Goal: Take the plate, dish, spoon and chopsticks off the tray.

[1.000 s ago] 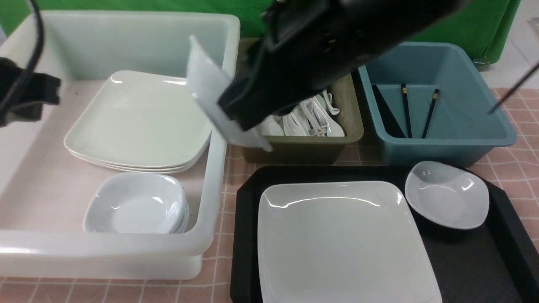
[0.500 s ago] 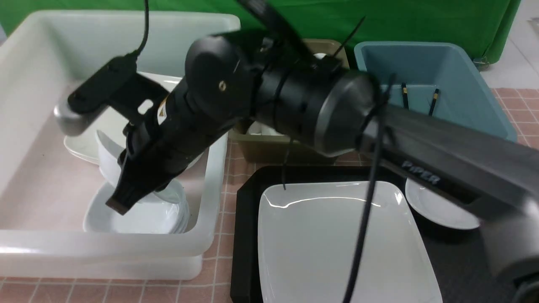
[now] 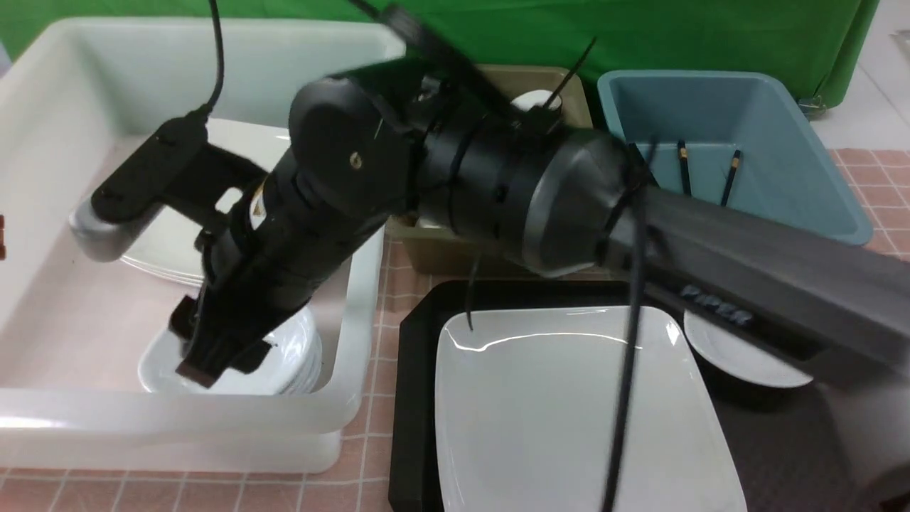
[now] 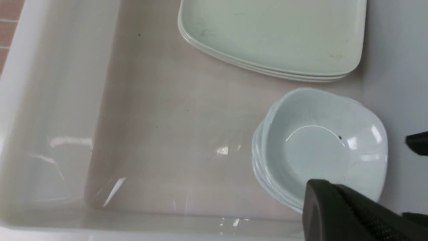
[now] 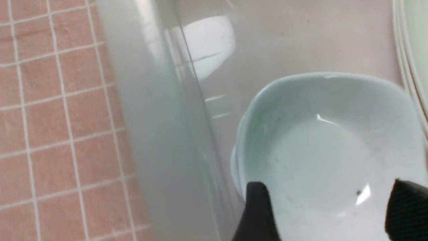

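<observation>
The large white plate [image 3: 569, 412] lies on the black tray [image 3: 416, 398]. A small white dish [image 3: 739, 355] sits at the tray's far right, partly behind my right arm. My right gripper [image 3: 206, 348] [image 5: 331, 201] reaches into the white bin [image 3: 355, 284]. It stands open just above the stack of small dishes [image 3: 291, 348] [image 5: 327, 140] [image 4: 321, 147], with nothing held. Two black chopsticks [image 3: 729, 178] lie in the blue bin [image 3: 782, 206]. The spoon is hidden. In the left wrist view my left gripper [image 4: 321, 187] is shut and empty, beside that stack.
A stack of large white plates [image 3: 163, 249] [image 4: 274, 36] fills the back of the white bin. The olive bin [image 3: 441, 256] stands between the white and blue bins, mostly behind my right arm. A pink checked cloth [image 3: 377, 483] covers the table.
My right arm swung left from over the olive bin into the white bin with a small dish. Its gripper opened, and the dish now lies on the stack. The left gripper drew off to the left.
</observation>
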